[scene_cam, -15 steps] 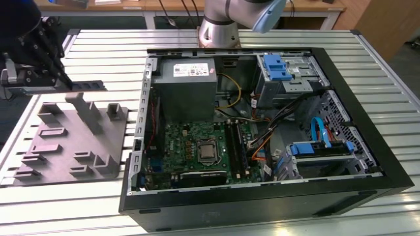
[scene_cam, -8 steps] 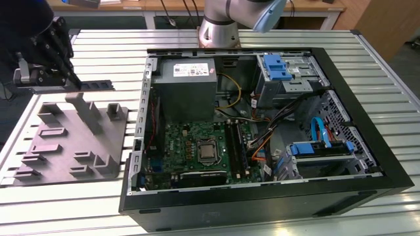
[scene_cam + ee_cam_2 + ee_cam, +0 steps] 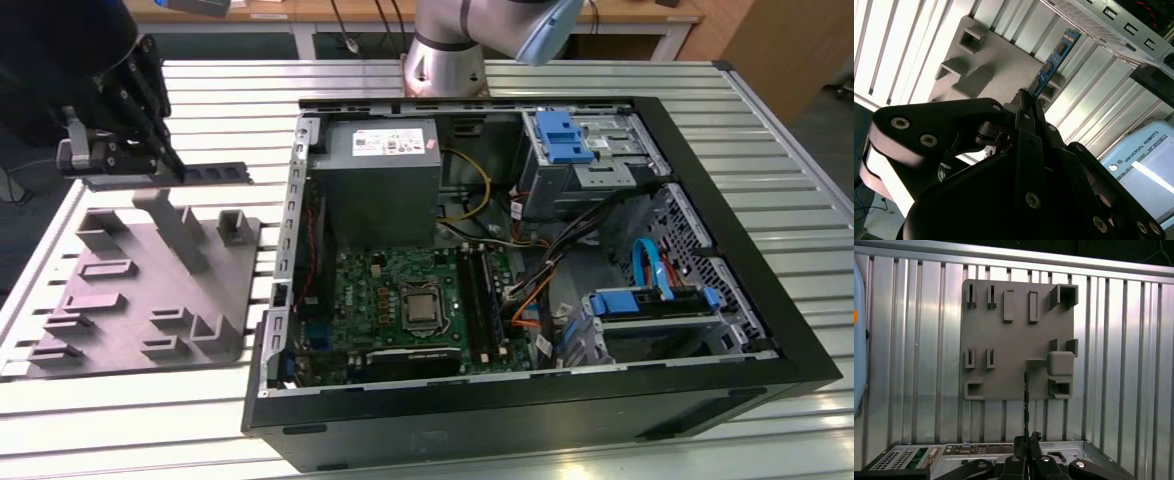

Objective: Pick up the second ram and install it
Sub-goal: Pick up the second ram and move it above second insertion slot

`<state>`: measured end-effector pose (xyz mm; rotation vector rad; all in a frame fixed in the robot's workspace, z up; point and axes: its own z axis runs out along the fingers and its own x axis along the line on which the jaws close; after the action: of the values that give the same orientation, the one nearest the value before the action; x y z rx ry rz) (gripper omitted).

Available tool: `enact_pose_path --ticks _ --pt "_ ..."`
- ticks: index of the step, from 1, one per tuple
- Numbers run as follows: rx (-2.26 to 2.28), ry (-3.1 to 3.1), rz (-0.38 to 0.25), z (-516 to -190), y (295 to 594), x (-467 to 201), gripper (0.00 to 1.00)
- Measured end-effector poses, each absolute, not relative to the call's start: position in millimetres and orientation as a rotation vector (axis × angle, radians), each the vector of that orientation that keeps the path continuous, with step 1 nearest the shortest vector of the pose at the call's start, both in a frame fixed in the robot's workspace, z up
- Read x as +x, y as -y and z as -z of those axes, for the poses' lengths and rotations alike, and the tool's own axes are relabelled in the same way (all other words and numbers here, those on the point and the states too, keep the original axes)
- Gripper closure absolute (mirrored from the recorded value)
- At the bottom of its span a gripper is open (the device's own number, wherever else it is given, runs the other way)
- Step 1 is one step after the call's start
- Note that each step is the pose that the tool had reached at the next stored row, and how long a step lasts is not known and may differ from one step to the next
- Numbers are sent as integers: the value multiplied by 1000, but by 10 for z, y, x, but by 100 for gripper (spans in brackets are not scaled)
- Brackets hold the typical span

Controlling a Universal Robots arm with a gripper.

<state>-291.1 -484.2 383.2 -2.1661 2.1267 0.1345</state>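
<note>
One ram [image 3: 1054, 62] tight in the hand [image 3: 1027, 98]

Ribbed metal table [image 3: 754, 140] (wooden desks [image 3: 627, 14] behind)

The ram [image 3: 1053, 62] is vanishing between the jaws in the second wrist view, its held end hidden. Ahead of the jaws in the first wrist view it is showing edge-on, faces unreadable. The grey fixture [image 3: 1004, 65] is lying partly covered beyond them.
</note>
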Motion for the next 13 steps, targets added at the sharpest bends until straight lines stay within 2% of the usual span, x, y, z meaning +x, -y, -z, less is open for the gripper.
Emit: enact_pose_path --ticks 13 --pt "-2166 -2127 -135 -3832 4841 -2643 86"
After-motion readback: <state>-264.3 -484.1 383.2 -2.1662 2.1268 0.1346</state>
